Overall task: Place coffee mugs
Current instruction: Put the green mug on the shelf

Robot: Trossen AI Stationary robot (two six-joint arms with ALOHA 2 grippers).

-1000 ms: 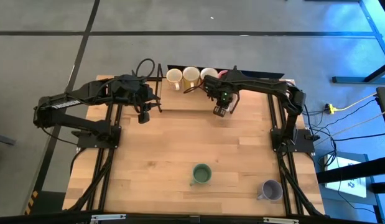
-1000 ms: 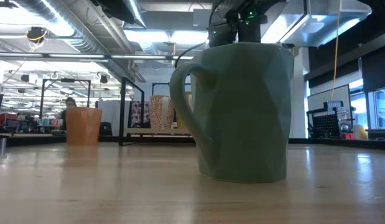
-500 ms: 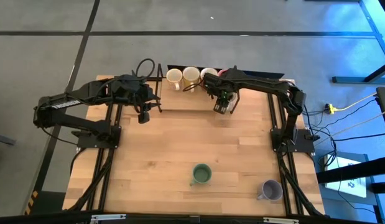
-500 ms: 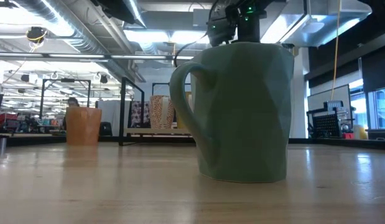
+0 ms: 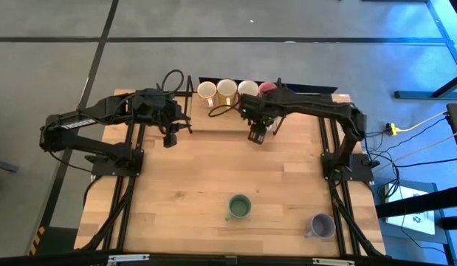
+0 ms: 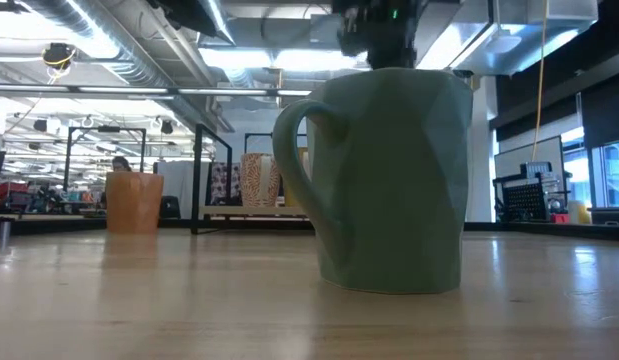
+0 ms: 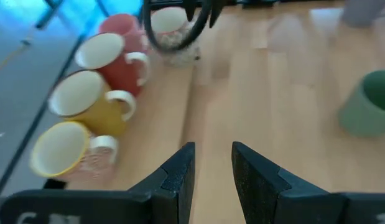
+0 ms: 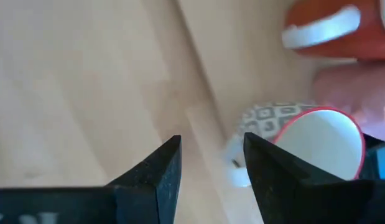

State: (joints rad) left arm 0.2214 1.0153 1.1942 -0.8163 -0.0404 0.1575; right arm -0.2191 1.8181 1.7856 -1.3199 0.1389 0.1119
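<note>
Several mugs stand upright in a row point(image 5: 227, 89) at the table's far edge: cream, yellow and pink ones; they also show in the left wrist view point(image 7: 86, 102). A green mug point(image 5: 239, 207) stands near the front middle and fills the low view point(image 6: 389, 180). A lavender mug point(image 5: 320, 224) stands at the front right. My left gripper point(image 5: 169, 139) is open and empty, just near of the row's left end. My right gripper point(image 5: 255, 137) is open and empty, above the table near the row's right end, beside a patterned mug point(image 8: 310, 143).
Bare wooden tabletop point(image 5: 213, 170) lies between the far row and the green mug. Black arm frames point(image 5: 125, 192) run along both sides of the table. An orange mug point(image 6: 134, 200) and a patterned mug point(image 6: 259, 180) stand far back in the low view.
My right gripper has shifted a little toward the table's left and near edges and has turned about at the wrist, staying empty. The mugs have not moved.
</note>
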